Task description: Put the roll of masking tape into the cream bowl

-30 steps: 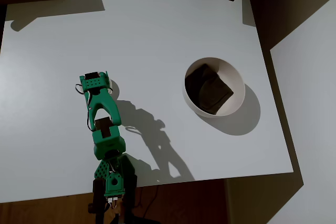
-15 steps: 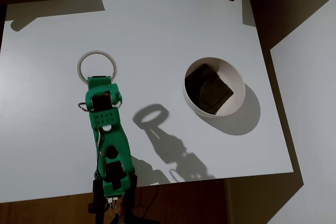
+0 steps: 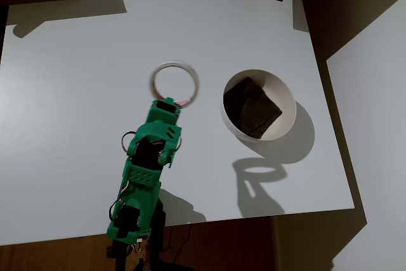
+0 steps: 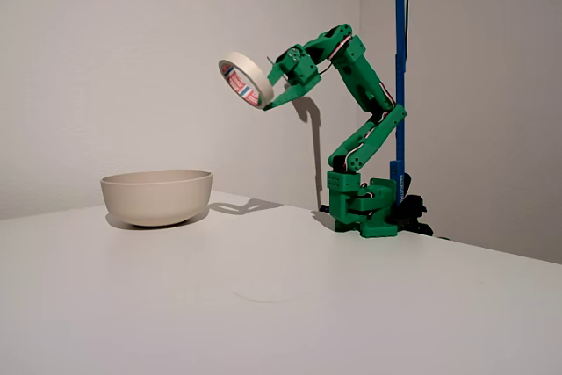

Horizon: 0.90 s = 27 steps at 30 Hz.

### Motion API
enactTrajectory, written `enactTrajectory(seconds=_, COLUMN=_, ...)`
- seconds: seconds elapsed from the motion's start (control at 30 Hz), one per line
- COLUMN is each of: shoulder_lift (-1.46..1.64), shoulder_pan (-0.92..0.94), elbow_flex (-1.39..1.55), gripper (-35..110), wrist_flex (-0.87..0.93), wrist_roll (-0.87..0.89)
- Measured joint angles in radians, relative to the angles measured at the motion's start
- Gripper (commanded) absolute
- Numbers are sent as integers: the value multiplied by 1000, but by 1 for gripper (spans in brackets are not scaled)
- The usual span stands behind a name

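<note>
In the fixed view, going left to right, we see the bowl point(image 4: 157, 196) on the table point(image 4: 281, 296), then the tape point(image 4: 246, 80) held high in the air, then our gripper point(image 4: 279, 85) clamped on the ring's edge. From overhead the tape point(image 3: 174, 84) hangs just left of the bowl point(image 3: 259, 105), not yet over it. We judge the grip thin: pinched by its rim, the roll could swing or slip out short, or land on the sloping wall and bounce away.

No text, brand or number can be read anywhere. The roll of masking tape point(image 4: 247, 80) bears a red-and-blue label mark inside its ring, too small to make out.
</note>
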Motion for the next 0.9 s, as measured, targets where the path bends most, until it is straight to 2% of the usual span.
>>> enactTrajectory(seconds=0.37, shoulder_lift=-453, shoulder_pan=341, elbow_flex=-394, gripper=-8, wrist_flex=-18, wrist_roll=5)
enactTrajectory(seconds=0.9, shoulder_lift=-1190, shoulder_pan=569, elbow_flex=-948, gripper=-8, wrist_flex=-43, wrist_roll=23)
